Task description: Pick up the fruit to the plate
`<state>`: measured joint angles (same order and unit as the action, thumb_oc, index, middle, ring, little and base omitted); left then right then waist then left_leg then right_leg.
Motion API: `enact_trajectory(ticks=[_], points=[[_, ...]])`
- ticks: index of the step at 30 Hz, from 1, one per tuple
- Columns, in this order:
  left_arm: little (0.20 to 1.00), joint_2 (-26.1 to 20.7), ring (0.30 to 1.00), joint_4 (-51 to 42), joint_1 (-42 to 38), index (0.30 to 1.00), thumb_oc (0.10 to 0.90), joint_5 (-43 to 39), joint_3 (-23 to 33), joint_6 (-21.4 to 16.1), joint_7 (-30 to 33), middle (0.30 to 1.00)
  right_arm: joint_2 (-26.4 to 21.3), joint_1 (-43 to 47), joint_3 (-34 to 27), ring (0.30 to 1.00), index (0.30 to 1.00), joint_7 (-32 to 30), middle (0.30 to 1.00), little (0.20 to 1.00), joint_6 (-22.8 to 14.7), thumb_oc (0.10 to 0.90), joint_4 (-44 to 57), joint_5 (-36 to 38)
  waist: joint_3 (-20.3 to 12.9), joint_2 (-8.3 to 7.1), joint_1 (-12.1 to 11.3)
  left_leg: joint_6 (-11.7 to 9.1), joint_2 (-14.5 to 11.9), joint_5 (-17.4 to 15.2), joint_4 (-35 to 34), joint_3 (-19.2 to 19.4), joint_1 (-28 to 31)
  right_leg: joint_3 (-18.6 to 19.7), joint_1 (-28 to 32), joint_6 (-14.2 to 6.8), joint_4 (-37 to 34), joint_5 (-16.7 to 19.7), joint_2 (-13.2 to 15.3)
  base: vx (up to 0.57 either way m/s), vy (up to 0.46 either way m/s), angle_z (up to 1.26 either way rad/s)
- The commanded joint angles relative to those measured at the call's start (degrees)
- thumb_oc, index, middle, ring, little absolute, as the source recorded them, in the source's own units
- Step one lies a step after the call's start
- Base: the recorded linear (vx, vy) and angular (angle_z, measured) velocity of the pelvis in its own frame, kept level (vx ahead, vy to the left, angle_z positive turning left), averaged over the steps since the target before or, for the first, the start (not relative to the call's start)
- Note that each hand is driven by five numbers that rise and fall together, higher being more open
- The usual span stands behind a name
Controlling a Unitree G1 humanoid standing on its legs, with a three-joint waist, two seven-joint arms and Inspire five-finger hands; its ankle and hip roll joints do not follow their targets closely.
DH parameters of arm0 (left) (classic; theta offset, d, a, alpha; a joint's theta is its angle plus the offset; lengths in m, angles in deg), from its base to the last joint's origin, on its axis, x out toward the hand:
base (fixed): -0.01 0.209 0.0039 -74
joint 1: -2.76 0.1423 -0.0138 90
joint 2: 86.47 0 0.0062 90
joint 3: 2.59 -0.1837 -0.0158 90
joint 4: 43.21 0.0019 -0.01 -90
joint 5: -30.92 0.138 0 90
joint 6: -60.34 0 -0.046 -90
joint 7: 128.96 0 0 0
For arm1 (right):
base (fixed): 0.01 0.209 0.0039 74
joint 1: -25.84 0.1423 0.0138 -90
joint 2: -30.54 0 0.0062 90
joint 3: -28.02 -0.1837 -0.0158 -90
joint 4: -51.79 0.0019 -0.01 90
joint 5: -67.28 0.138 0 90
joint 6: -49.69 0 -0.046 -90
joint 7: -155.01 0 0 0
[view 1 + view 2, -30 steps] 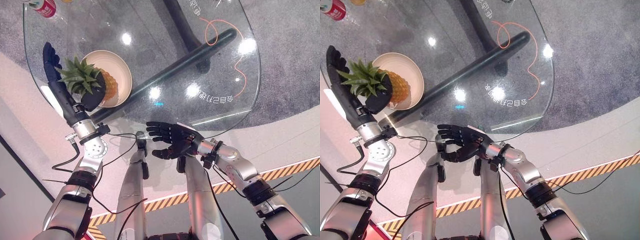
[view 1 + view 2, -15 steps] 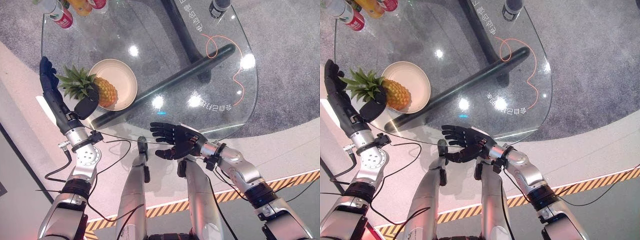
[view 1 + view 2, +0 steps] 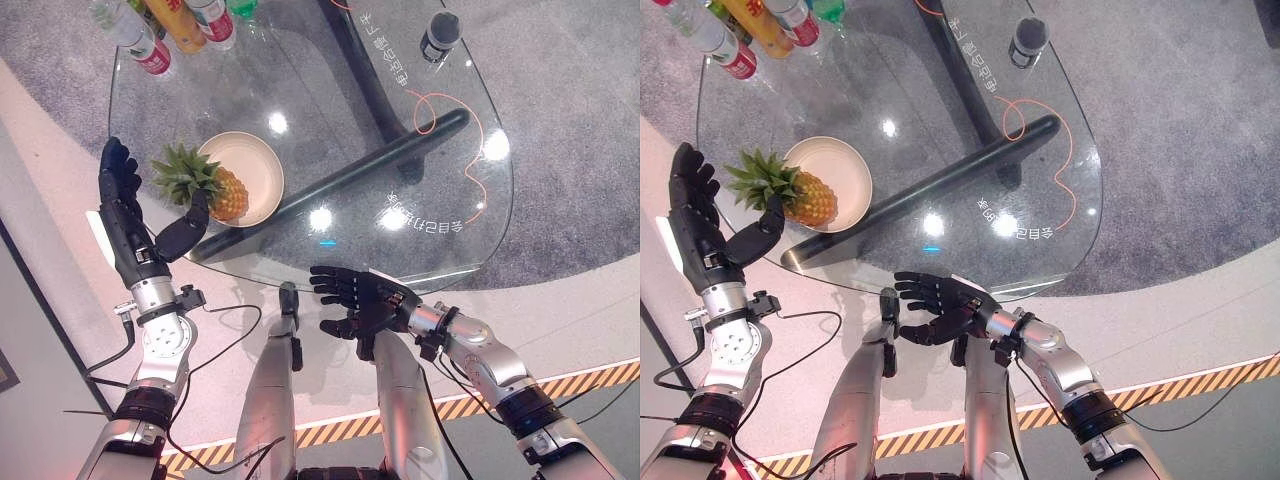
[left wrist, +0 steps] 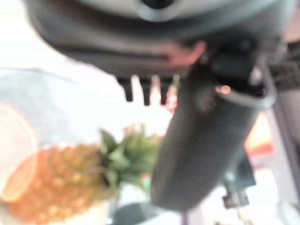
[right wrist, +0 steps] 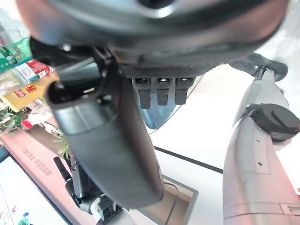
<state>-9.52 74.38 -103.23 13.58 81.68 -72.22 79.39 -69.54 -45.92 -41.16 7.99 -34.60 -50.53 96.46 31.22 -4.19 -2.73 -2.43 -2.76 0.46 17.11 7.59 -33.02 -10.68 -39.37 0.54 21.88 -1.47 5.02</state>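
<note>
Grey carpet shows through a round glass table [image 3: 440, 215], with a cluster of bottles [image 3: 165, 25] at its far left edge and a dark cup [image 3: 441, 33] at the far side. Toward the near left of the table sits a cream plate [image 3: 258, 170], and the pineapple [image 3: 222, 192] lies across the plate's left rim, its leafy crown reaching off toward the left robot hand [image 3: 125, 215]. That hand is open, fingers straight and raised, thumb extended toward the crown; whether the thumb touches the leaves cannot be told. The right robot hand [image 3: 360, 300] hangs open by the table's near edge, holding nothing. By my reading, the placing step is at its end: fruit delivered, grip released. The next move probably calls for drawing the left hand clear without brushing the crown and tipping the fruit off the rim.
</note>
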Motion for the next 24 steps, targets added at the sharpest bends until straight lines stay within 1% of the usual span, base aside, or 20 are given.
enact_trajectory(ticks=[1,2,5,10,11,15,17,19,21,24], points=[[0.9,0.7,0.9,-6.1,0.7,0.9,0.8,-2.6,2.8,-2.7,-1.6,0.9,0.0,-3.4,-0.8,0.9,0.9,4.3,0.9,0.9,-3.8,0.8,10.1,1.5,-1.4,2.53,0.2,0.1,2.2,-0.9,2.8,-0.9,-0.7,-4.1,4.4,-3.6,3.0,-2.5,-0.6,0.0,0.0,0.0],[0.9,1.0,0.9,-7.2,1.8,0.9,0.8,-3.4,2.4,-1.4,-3.5,0.9,0.0,-4.3,-1.1,0.9,0.9,4.6,0.9,0.9,-4.4,0.8,10.1,1.2,-1.4,2.64,0.0,0.1,2.3,-0.9,2.7,-0.9,0.0,-4.1,5.2,-3.5,2.8,-2.6,-0.6,0.0,0.0,0.0],[0.9,1.2,0.9,-8.3,3.4,0.9,0.8,-6.1,2.5,0.0,-5.2,0.9,0.0,-5.3,-1.6,0.9,0.9,5.0,0.9,0.9,-5.3,0.8,10.0,1.0,-1.4,2.77,-0.1,0.2,2.4,-1.0,2.4,-0.9,1.1,-4.2,6.5,-3.4,2.3,-2.7,-0.6,0.0,0.0,0.0],[0.9,2.1,0.9,-9.1,5.9,0.9,0.8,-10.0,3.0,2.3,-7.7,0.9,-0.1,-6.2,-2.2,0.9,0.9,5.1,0.9,0.9,-5.3,0.8,10.1,0.8,-1.4,3.0,-0.4,0.2,2.6,-0.9,1.9,-1.1,3.2,-4.4,8.9,-3.2,1.6,-2.8,-0.6,0.0,0.0,0.0],[0.9,2.4,0.9,-9.1,6.6,0.9,0.8,-11.9,3.2,3.3,-8.8,0.9,0.0,-6.4,-2.5,0.9,0.9,5.3,0.9,0.9,-5.4,0.8,9.8,0.7,-1.4,3.06,-0.5,0.1,2.6,-1.0,1.7,-1.1,4.1,-4.5,10.0,-3.1,1.2,-2.8,-0.5,0.0,0.0,0.0],[0.9,3.0,0.9,-8.8,8.4,0.9,0.8,-14.2,3.3,5.1,-10.7,0.9,0.2,-7.6,-3.0,0.9,0.9,4.9,0.9,0.9,-5.5,0.8,9.1,-0.4,-1.4,3.14,-0.6,0.0,2.7,-0.9,0.4,-1.1,7.1,-4.7,13.2,-3.0,-0.4,-2.9,-0.6,-0.01,0.0,0.01],[0.9,3.6,0.9,-8.0,9.5,0.9,0.8,-15.8,3.5,6.2,-11.8,0.9,0.2,-8.4,-3.1,0.9,0.9,4.2,0.9,0.9,-6.1,0.8,7.9,-2.2,-1.4,3.14,-0.8,-0.1,2.7,-0.9,-0.4,-1.1,9.2,-4.8,15.5,-2.9,-1.5,-2.9,-0.6,-0.01,-0.001,0.02],[0.9,4.5,0.9,-6.4,11.0,0.9,0.8,-17.6,3.5,8.0,-13.1,0.9,0.3,-9.6,-3.4,0.9,0.9,3.0,0.9,0.9,-6.4,0.8,6.4,-3.2,-1.4,3.18,-0.9,-0.3,2.9,-0.9,-1.8,-1.0,12.6,-5.0,19.2,-2.9,-3.5,-2.9,-0.7,0.0,0.0,0.0],[0.9,5.1,0.9,-5.5,11.8,0.9,0.8,-18.1,3.6,9.1,-13.7,0.9,0.5,-10.1,-3.7,0.9,0.9,2.3,0.9,0.9,-6.3,0.8,5.7,-3.5,-1.4,3.19,-0.9,-0.3,3.0,-0.9,-2.5,-1.0,14.2,-5.1,20.9,-2.9,-4.2,-2.9,-0.7,0.0,0.011,0.06],[0.9,6.3,0.9,-3.1,13.3,0.9,0.8,-18.3,3.5,10.4,-15.2,0.9,1.3,-11.6,-4.1,0.9,0.9,0.2,0.9,0.9,-6.8,0.8,3.7,-3.8,-1.4,3.06,-1.1,-0.6,3.3,-0.8,-4.3,-1.0,18.1,-5.3,25.4,-2.9,-6.7,-2.8,-0.8,-0.01,0.008,0.07]])
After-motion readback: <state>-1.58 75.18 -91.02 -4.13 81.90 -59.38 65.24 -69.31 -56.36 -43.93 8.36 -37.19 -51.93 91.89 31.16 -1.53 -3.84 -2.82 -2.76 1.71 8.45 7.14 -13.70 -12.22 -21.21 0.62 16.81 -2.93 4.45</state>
